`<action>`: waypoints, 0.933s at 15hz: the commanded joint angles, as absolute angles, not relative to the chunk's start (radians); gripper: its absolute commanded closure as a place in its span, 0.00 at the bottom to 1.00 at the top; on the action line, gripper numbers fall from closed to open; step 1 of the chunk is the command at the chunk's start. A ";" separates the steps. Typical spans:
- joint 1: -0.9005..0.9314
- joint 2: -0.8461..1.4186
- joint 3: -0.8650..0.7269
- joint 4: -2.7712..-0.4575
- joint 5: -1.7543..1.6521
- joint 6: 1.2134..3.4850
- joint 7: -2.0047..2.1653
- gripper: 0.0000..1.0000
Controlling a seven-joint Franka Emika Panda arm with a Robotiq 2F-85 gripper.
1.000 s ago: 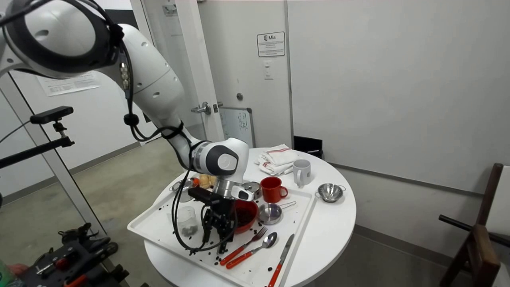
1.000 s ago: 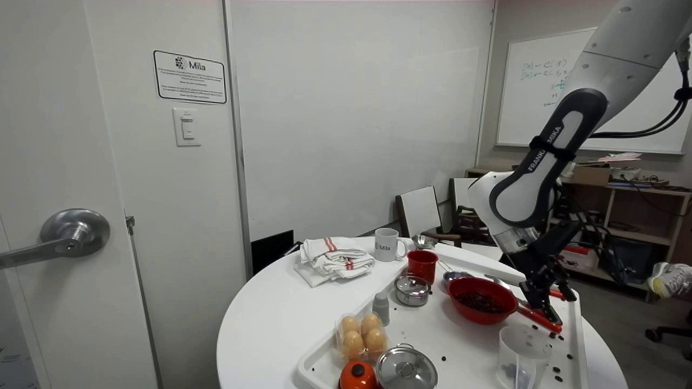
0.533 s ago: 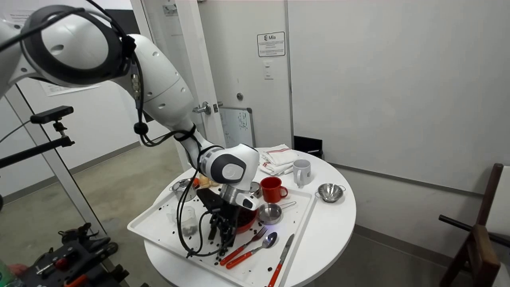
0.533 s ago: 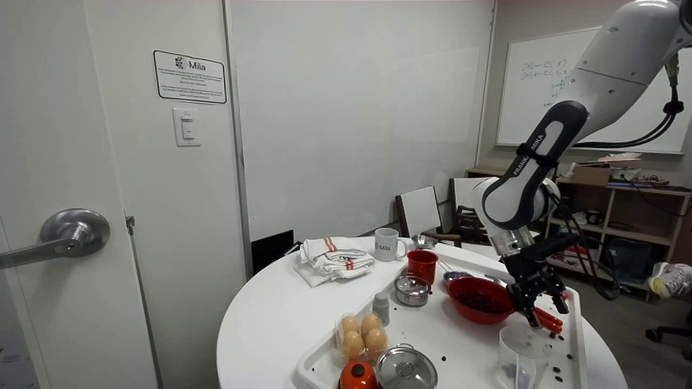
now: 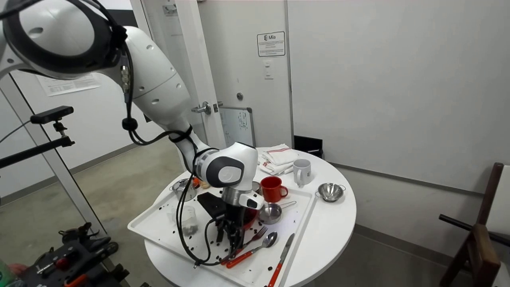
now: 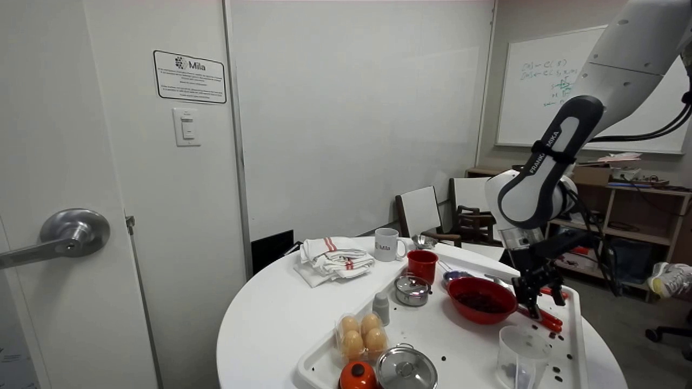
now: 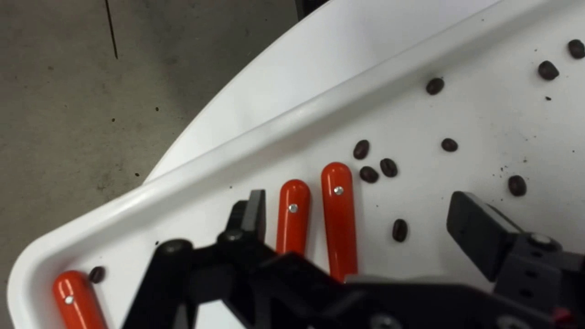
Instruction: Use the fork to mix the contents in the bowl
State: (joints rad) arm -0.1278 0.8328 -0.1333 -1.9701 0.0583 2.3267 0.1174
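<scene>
The round red bowl (image 6: 481,317) holds the dark contents (image 6: 479,301). In an exterior view the arm hides part of the bowl (image 5: 252,220). The fork (image 5: 256,237) lies on the tray beside the bowl, its red handle partly behind the gripper. In the wrist view the fork's handle (image 7: 338,219) lies right of the spoon's handle (image 7: 294,214). My gripper (image 7: 363,214) is open and empty. In that view both handles lie between its fingers, nearer the left one. In an exterior view my gripper (image 6: 547,309) hangs over the handles, right of the bowl.
The white tray (image 5: 155,233) also bears a knife (image 5: 285,251), a clear measuring cup (image 6: 521,351), a small metal pan (image 5: 270,213), a red mug (image 5: 272,189), a lidded pot (image 6: 412,290), eggs (image 6: 362,337) and scattered dark beans. Towels (image 6: 332,258) and a grey mug (image 5: 302,172) stand behind.
My gripper has moved over the tray toward the cutlery handles and now covers part of the fork's handle in an exterior view. It stays open. The bowl and cutlery have not moved.
</scene>
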 commanded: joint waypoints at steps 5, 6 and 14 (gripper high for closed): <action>-0.157 0.840 -0.097 -1.957 0.142 2.340 0.152 0.00; -0.153 0.840 -0.095 -1.959 0.162 2.359 0.169 0.00; -0.109 0.850 -0.128 -1.970 0.113 2.414 0.161 0.00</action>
